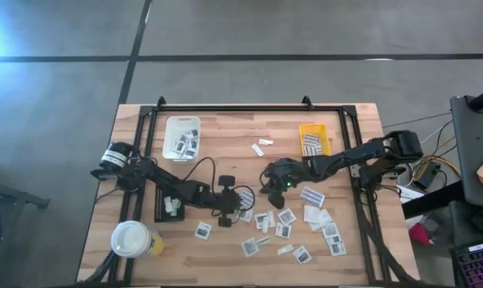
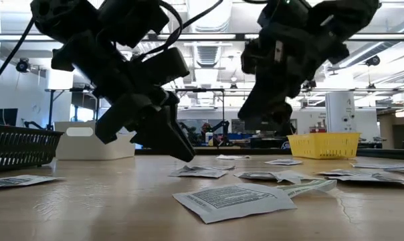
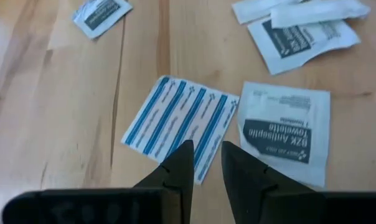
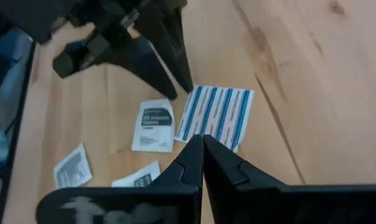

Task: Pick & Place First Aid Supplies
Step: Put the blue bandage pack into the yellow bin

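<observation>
A blue-striped strip (image 3: 178, 121) lies flat on the wood, with a white antiseptic packet (image 3: 284, 127) beside it. My left gripper (image 3: 206, 152) is open by a narrow gap. It is low over the strip's edge, its tips (image 4: 180, 90) right at the strip (image 4: 216, 115). My right gripper (image 4: 202, 140) is shut and empty. It hovers above the same strip from the opposite side, raised off the table (image 2: 272, 117). Several more white packets (image 1: 289, 228) lie scattered toward the table's near edge. My left gripper comes down slanting at one edge of the striped strip (image 3: 197, 165), with a fingertip on either side of that edge. The strip lies flat on the table. Whether the fingertips touch it, I cannot tell.
A white tray (image 1: 181, 138) with packets and a yellow tray (image 1: 314, 140) with strips stand near the far edge. A black tray (image 1: 168, 208) and a white-lidded yellow cup (image 1: 132, 238) sit on the near left. A second striped strip (image 1: 312, 194) lies to the right.
</observation>
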Controlling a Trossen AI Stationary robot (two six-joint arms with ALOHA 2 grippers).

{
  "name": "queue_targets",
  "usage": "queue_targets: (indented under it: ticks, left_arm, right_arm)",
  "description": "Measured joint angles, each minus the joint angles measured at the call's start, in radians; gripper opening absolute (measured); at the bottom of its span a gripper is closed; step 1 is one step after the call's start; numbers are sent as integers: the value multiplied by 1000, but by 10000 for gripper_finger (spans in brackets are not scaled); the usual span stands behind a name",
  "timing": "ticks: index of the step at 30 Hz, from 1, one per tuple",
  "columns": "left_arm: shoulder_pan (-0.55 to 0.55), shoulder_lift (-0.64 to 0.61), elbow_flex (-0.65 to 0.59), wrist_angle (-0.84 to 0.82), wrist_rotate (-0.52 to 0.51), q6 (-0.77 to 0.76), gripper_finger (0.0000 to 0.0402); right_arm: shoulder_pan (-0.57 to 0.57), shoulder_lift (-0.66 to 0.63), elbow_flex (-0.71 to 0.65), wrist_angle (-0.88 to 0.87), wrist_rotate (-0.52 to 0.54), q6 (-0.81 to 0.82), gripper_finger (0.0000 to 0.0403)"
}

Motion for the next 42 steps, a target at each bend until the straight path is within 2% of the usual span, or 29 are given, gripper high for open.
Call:
queue_targets:
  ticks: [8,16,22,27,31,37,42]
  left_arm:
    - [0,68,-2,51,-10,-61,83]
    - [0,88,-6,59,-26,-127,83]
    - [2,90,-13,60,-14,-171,83]
    - [3,91,-15,77,12,-174,83]
    - [8,92,-15,90,28,-206,83]
    - [15,94,-15,76,57,-290,83]
    - [15,95,-16,69,63,-301,83]
  right_arm:
    - [-11,149,83,1,0,3,9]
    - [-40,171,127,-76,-8,-11,11]
    - [-49,164,127,-91,-12,1,53]
    - [-49,174,138,-94,-4,143,94]
    - [-48,215,194,-102,-15,155,113]
    - [-49,298,314,-336,-15,99,126]
    - [-49,324,352,-376,-18,96,134]
